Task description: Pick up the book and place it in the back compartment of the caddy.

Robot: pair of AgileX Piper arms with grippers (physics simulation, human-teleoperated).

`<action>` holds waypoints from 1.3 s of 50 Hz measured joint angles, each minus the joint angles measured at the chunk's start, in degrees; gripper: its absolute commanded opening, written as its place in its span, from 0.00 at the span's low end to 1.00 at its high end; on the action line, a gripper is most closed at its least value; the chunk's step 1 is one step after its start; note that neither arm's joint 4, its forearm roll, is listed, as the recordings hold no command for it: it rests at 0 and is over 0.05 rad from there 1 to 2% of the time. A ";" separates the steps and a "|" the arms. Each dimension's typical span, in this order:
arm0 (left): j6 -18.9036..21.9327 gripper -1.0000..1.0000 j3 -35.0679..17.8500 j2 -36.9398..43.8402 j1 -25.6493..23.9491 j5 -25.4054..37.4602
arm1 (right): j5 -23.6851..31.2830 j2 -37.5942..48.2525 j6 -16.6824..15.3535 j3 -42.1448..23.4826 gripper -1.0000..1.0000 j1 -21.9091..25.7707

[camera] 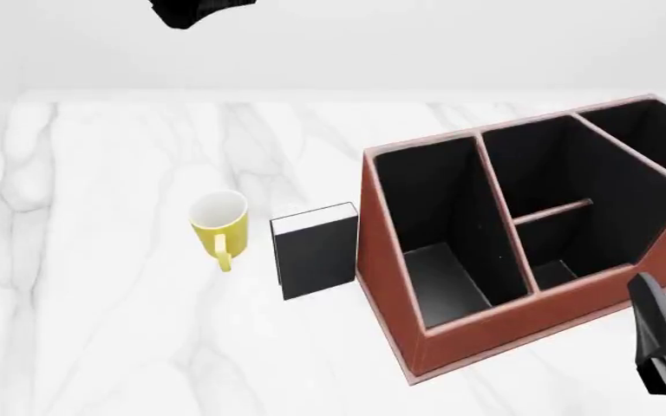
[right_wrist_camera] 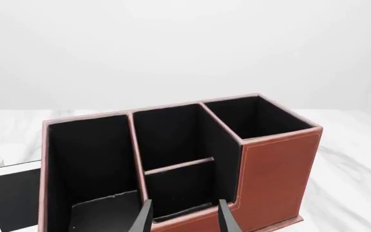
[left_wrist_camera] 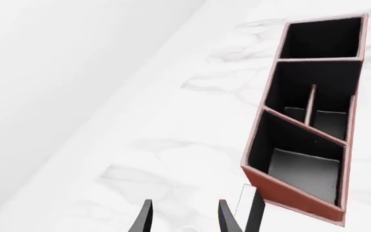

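The book (camera: 316, 251) is a small black hardcover with white page edges. It stands upright on the table between the yellow mug and the caddy's (camera: 484, 325) left wall. The caddy is a large reddish-brown box with a black interior. Its back compartment (camera: 558, 273) is the middle cell behind the short divider. My left gripper (left_wrist_camera: 185, 220) is open and empty, high above the table, with the book's edge (left_wrist_camera: 250, 208) just beside its fingers. My right gripper (right_wrist_camera: 184, 217) is open and empty, facing the caddy's low wall (right_wrist_camera: 192, 220) at the front right.
A yellow mug (camera: 219, 227) stands just left of the book. The caddy also has a long narrow cell (camera: 443, 251) beside the book and a cell (camera: 645, 165) at its far right end. Part of my left arm (camera: 200, 10) shows at the top.
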 measured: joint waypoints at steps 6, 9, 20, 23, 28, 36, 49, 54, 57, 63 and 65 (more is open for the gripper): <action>0.13 1.00 0.85 2.00 -1.02 -0.09 | -0.05 0.05 -0.01 0.01 1.00 0.01; 0.09 1.00 1.48 2.90 -1.51 -0.37 | -0.06 0.07 0.01 0.01 1.00 0.01; -0.30 1.00 3.76 5.66 -2.49 -2.68 | -0.11 0.07 0.07 0.01 1.00 0.08; -0.51 1.00 4.59 6.10 -2.83 -3.47 | -0.15 0.10 0.08 0.01 1.00 0.10; -1.02 1.00 6.36 6.59 -3.51 -5.06 | -0.18 0.12 0.07 0.01 1.00 0.14; -2.14 1.00 10.16 6.70 -5.07 -7.50 | -0.16 0.09 0.03 0.01 1.00 0.16; -3.49 1.00 15.69 7.03 -6.33 -11.04 | -0.02 -0.12 -0.03 -0.01 1.00 0.21; -3.87 1.00 17.02 7.27 -6.44 -12.10 | -0.03 -0.11 -0.04 0.00 1.00 0.21; -4.00 1.00 17.65 7.46 -6.33 -12.76 | -0.05 -0.09 -0.02 0.00 1.00 0.22; -4.03 1.00 18.52 8.17 -5.70 -14.22 | -0.09 -0.05 0.03 0.00 1.00 0.22; -3.99 1.00 18.76 8.42 -5.50 -14.80 | -0.10 -0.03 0.04 0.00 1.00 0.23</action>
